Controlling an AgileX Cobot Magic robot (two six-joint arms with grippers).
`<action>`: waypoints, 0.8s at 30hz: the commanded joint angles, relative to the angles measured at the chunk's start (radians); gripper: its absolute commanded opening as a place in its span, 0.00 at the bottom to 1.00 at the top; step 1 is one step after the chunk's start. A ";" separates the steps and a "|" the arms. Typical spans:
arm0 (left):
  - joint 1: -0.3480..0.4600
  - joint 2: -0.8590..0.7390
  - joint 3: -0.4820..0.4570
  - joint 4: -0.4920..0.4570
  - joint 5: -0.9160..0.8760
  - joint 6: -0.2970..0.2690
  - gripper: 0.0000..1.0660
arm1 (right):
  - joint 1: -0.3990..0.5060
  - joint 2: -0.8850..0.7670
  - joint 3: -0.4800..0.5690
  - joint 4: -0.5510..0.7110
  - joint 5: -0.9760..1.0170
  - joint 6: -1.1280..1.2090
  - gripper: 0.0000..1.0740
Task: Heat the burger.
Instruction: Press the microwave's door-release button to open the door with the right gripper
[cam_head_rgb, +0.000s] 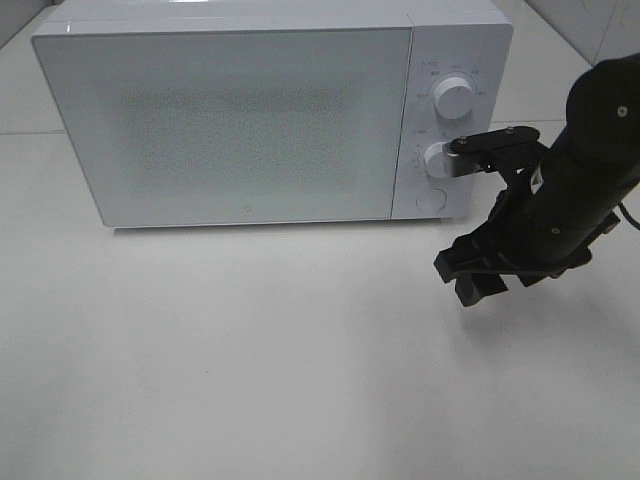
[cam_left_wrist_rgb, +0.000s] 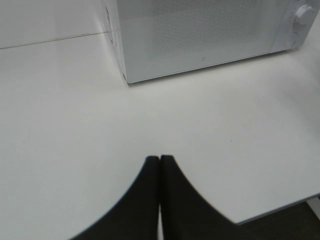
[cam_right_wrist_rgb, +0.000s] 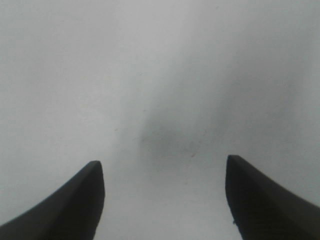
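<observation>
The burger is out of view in every frame. The white microwave (cam_head_rgb: 230, 120) stands at the back of the table with its frosted door shut; it also shows in the left wrist view (cam_left_wrist_rgb: 200, 35). My right gripper (cam_head_rgb: 470, 282) hangs in front of the microwave's control panel, pointing down at the bare tabletop. Its jaws stand wide apart with nothing between them (cam_right_wrist_rgb: 162, 165). My left gripper (cam_left_wrist_rgb: 160, 158) is shut, its fingers pressed together and empty, high over the table some way in front of the microwave's left corner. It does not show in the exterior high view.
The control panel carries an upper knob (cam_head_rgb: 453, 100), a lower knob (cam_head_rgb: 440, 158) and a round button (cam_head_rgb: 430, 200). White tabletop (cam_head_rgb: 250, 350) spreads in front of the microwave. The table's front edge (cam_left_wrist_rgb: 280, 207) lies close to my left gripper.
</observation>
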 joint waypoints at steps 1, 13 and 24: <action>0.003 -0.020 0.003 -0.002 -0.009 -0.002 0.00 | 0.001 -0.011 -0.052 0.122 0.132 -0.078 0.62; 0.003 -0.020 0.003 -0.002 -0.009 -0.002 0.00 | -0.077 -0.011 -0.138 0.120 0.312 -0.032 0.62; 0.003 -0.020 0.003 -0.002 -0.009 -0.002 0.00 | -0.350 -0.091 -0.153 0.110 0.463 0.027 0.62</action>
